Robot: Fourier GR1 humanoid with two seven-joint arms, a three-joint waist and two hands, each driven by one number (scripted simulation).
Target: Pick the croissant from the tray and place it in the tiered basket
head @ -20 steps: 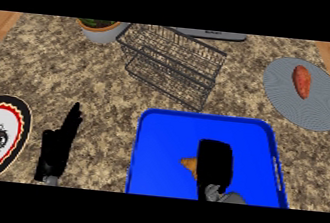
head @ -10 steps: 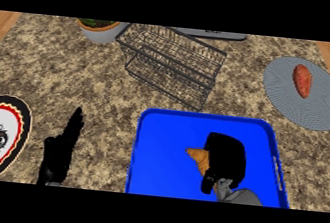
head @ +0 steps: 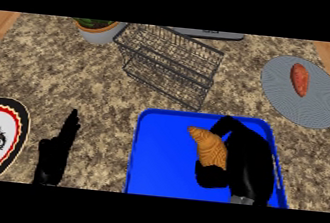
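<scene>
The croissant [head: 210, 149] is held above the blue tray [head: 156, 158] toward its right side, and the right hand [head: 247, 159] curls round it from the right, thumb under its near end, gripping it. The tiered basket [head: 169, 63] waits near the worktop's far edge. The left hand [head: 56, 151] rests open beside the tray. The tray's near edge is cut off.

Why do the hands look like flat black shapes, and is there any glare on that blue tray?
Head view: even light; the right hand by the croissant and the left hand show almost no shading; the tray is uniformly blue, without glare.
</scene>
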